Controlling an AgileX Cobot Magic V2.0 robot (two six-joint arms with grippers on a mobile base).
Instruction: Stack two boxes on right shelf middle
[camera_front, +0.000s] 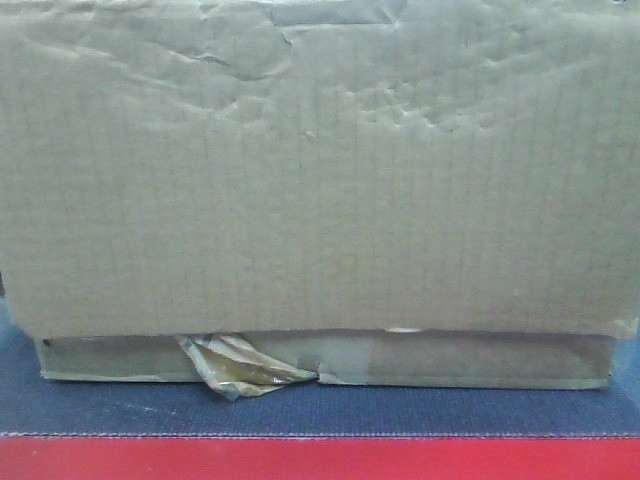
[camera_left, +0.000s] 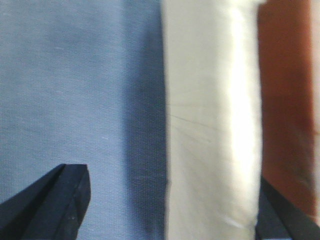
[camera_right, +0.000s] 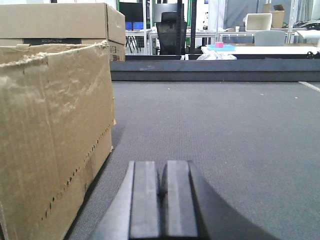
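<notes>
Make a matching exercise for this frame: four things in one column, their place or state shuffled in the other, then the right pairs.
Things
1. tall cardboard box
2. lower wall of the same box
3. tape scrap
4. right gripper

Place or state
A. shut, holding nothing
B. standing on the dark mat, showing below the flap
C. crumpled, sticking out at the front
D. flap hanging down outside, face wrinkled

Pairs: 1-D, 2-B, 3-C, 4-A

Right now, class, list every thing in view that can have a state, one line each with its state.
Tall box, wrinkled, standing on the dark mat, its flap folded down outside.
Lower wall of the same box, showing below the flap.
Tape scrap, crumpled, peeling loose.
Left pincer, open, a pale edge between its jaws.
Right pincer, shut, empty.
</notes>
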